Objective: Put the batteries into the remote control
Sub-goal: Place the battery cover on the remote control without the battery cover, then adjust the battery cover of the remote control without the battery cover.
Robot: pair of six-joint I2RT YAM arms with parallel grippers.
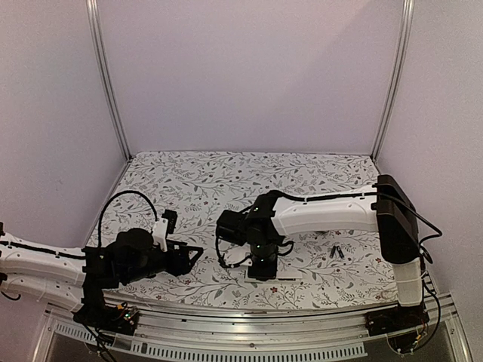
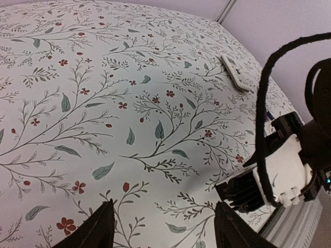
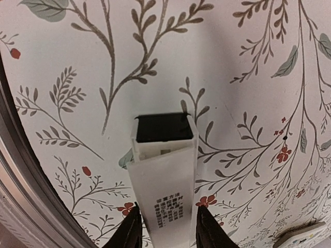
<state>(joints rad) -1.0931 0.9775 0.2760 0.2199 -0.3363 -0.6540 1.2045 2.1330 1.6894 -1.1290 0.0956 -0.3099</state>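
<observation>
**Top view.** Light even and diffuse, rather dim, with a lavender cast on the walls. Soft shadows lie under both arms on the tabletop (image 1: 189,173). Small items are poorly resolved.

**Left wrist view.** Cloth well lit, with a grey shadow across its near right part. Strong wide-angle bowing at the edges. The left end effector (image 2: 162,204) fingers (image 2: 101,230) show as black silhouettes without detail. The cable (image 2: 262,103) is fuzzy-edged.

**Right wrist view.** Bright and sharp at the centre. The white remote control (image 3: 165,175) is close to glare, the dark marks on its cover not legible. The lower left rim is lens-curved and soft.
</observation>
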